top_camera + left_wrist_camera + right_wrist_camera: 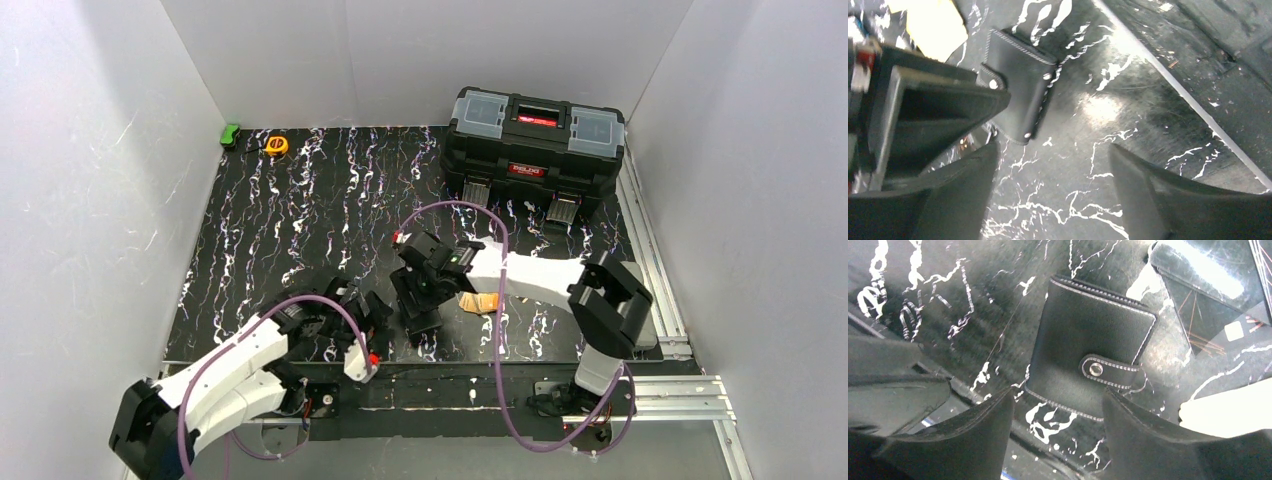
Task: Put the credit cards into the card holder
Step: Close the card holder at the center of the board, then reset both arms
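Lying shut on the bench (300, 200) under the spread, empty right fingers (1148, 440), left fingers (1168, 200) likewise spread nearby, the card holder (1088, 355) looks light and floppy, best pinched at its stitched edge.

Left gripper (1053, 150), right gripper (1055, 405) and credit cards (480, 302) close around the card holder (1088, 365); open mat (300, 220) beyond.

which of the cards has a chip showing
The dark glossy card at the upper right of the right wrist view, past the card holder: a small pale square chip shows on it. The pale card below it looks blank.
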You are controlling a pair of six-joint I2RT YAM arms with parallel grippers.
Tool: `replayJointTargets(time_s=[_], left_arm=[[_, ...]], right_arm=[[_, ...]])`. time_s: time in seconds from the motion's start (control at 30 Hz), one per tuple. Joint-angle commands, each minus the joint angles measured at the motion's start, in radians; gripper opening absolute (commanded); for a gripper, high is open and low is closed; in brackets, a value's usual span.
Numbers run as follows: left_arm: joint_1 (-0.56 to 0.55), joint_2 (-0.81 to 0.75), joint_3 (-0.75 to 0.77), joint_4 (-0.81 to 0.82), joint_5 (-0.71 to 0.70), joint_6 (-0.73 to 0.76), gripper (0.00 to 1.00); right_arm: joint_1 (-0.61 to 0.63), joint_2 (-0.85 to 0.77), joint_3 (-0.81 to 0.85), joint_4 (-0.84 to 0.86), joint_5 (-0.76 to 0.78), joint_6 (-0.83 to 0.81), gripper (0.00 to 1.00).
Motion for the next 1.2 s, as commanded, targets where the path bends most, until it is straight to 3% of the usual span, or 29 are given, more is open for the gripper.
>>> replayJointTargets(time_s=[0.0,0.07,0.1,0.17,0.33,0.47,0.57,0.73,0.97,1.07,1.17], left_arm=[[0.011,-0.05,0.1,-0.118,-0.027,-0.336,0.95],[0.021,-0.02,0.167,-0.125,-0.065,-0.518,0.98],[0.032,0.007,0.208,-0.127,-0.091,-0.613,0.98],[0.087,0.074,0.308,-0.155,-0.12,-0.78,0.98],[0.345,0.236,0.594,-0.188,-0.113,-1.226,0.98],[0.591,0.282,0.675,-0.124,-0.038,-1.496,0.98],[0.73,0.274,0.611,-0.029,-0.04,-1.582,0.98],[0.801,0.285,0.41,0.167,-0.239,-1.707,0.98],[0.858,0.26,0.138,0.578,-0.163,-1.775,0.98],[0.858,0.3,0.05,0.785,-0.146,-1.79,0.98],[0.858,0.375,0.002,0.94,-0.106,-1.787,0.98]], right_arm=[[0.0,-0.117,-0.013,-0.013,-0.04,-0.034,0.78],[-0.003,-0.149,0.001,-0.026,-0.042,-0.047,0.95],[-0.005,-0.159,0.013,-0.039,-0.036,-0.052,0.98],[-0.012,-0.184,0.037,-0.067,-0.011,-0.059,0.98],[-0.085,-0.316,0.041,-0.107,0.108,-0.054,0.99],[-0.308,-0.486,-0.05,-0.077,0.135,-0.027,0.98],[-0.514,-0.586,-0.141,-0.037,0.193,-0.008,0.98],[-0.69,-0.743,-0.387,0.233,0.42,-0.088,0.98],[-0.814,-0.809,-0.636,0.587,0.603,-0.21,0.98],[-0.873,-0.82,-0.796,0.913,0.566,-0.315,0.98],[-0.93,-0.751,-0.86,1.027,0.54,-0.318,0.98]])
